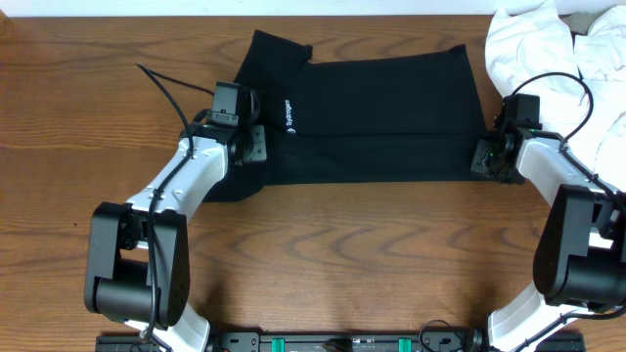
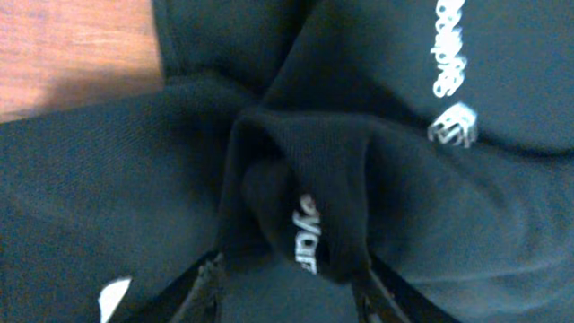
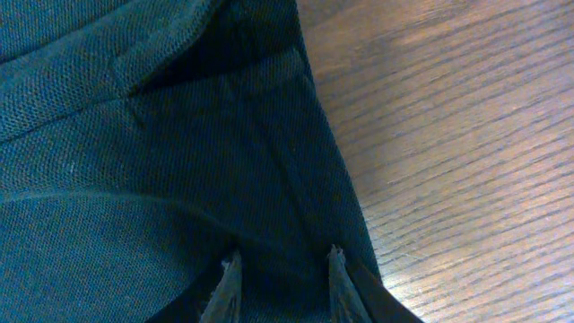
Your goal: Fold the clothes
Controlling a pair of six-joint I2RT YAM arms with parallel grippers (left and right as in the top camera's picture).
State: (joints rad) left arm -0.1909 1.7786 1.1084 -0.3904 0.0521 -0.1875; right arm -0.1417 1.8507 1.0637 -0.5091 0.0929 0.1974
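The clothes (image 1: 381, 117), a black garment with a small white logo (image 1: 289, 112), lie folded into a wide band across the table's far half. My left gripper (image 1: 252, 145) is at the garment's left end. In the left wrist view it (image 2: 287, 283) stands open, with a raised bunch of black fabric (image 2: 305, 215) lying loose just ahead of the spread fingers, near the logo (image 2: 453, 126) and a white tag (image 2: 112, 296). My right gripper (image 1: 486, 156) is at the right edge. In the right wrist view it (image 3: 282, 267) is part open around a ridge of the garment's hem (image 3: 278, 179).
White fabric garments (image 1: 548, 49) are piled at the back right corner, close behind the right arm. Bare wooden table (image 1: 342, 254) runs along the near side between the two arm bases. A black cable (image 1: 166, 88) trails left of the left wrist.
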